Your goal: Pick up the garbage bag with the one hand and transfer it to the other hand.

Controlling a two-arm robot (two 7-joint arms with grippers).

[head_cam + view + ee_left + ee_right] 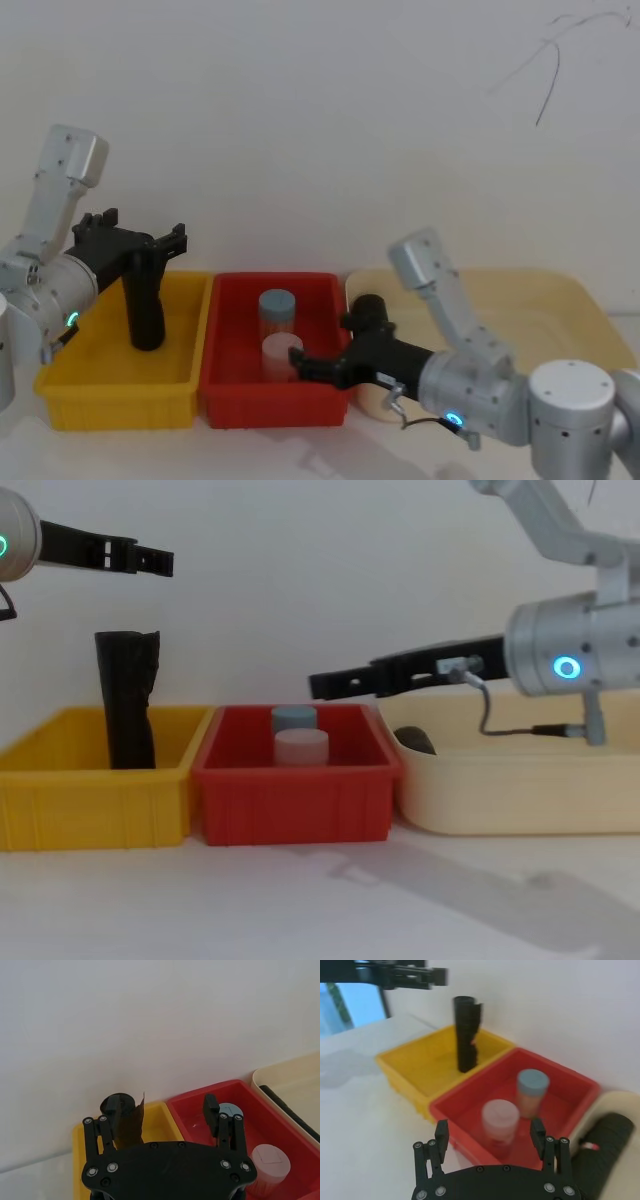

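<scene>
A white wall (320, 120) backs the table (320, 900). At left, the left gripper (146, 224) hangs wide open and empty just above the black garbage bag roll (145, 310), which stands upright in the yellow bin (120, 400). The right gripper (322, 345), also spread and empty, hovers over the red bin (275, 405) and its two jars (277, 305).

Lab setup, blank white wall (300, 580), red bin (295, 785), yellow bin (90, 805)

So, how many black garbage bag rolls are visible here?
2. One roll stands upright in the yellow bin; the other roll lies in the cream tray, at its end beside the red bin. More may be hidden in the tray.
</scene>
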